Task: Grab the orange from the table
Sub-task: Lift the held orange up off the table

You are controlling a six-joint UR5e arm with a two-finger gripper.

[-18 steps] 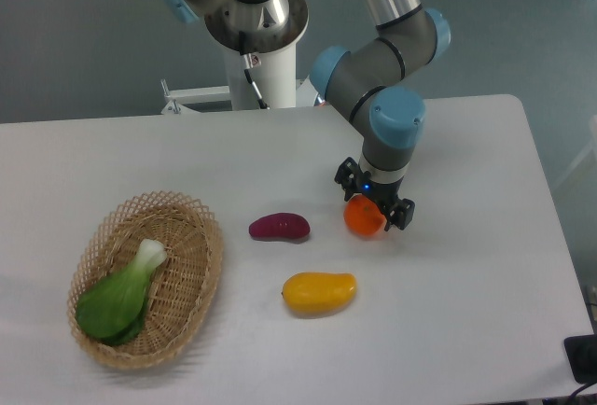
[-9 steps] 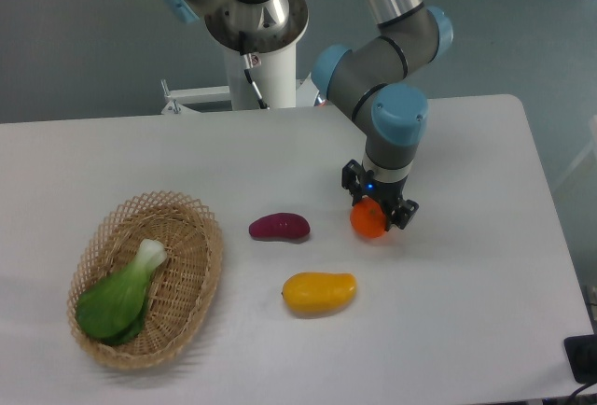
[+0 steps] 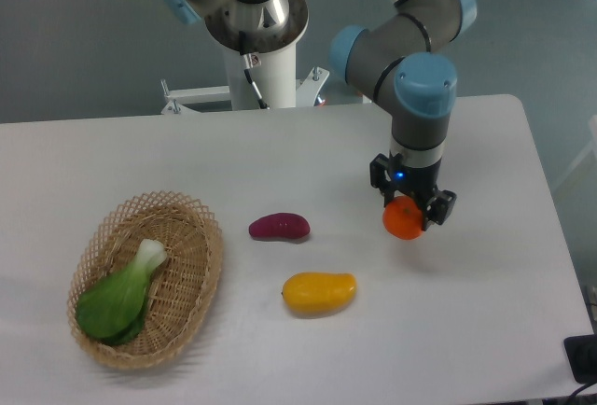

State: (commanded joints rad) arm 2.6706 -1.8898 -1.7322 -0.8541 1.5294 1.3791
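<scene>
- right, fixed camera: gripper [image 3: 410, 207] is clamped around the orange [image 3: 403, 219], which sits between the fingers above the table [image 3: 485, 312], at roughly 1 o'clock from the mango [image 3: 319, 292] and 3 o'clock from the sweet potato [image 3: 278, 227].
- risk: round fruit, and most of it hangs below the fingertips, so the hold looks shallow; a jerk could roll it out.
- if dropped, it may roll toward the table's 3 o'clock edge.
</scene>
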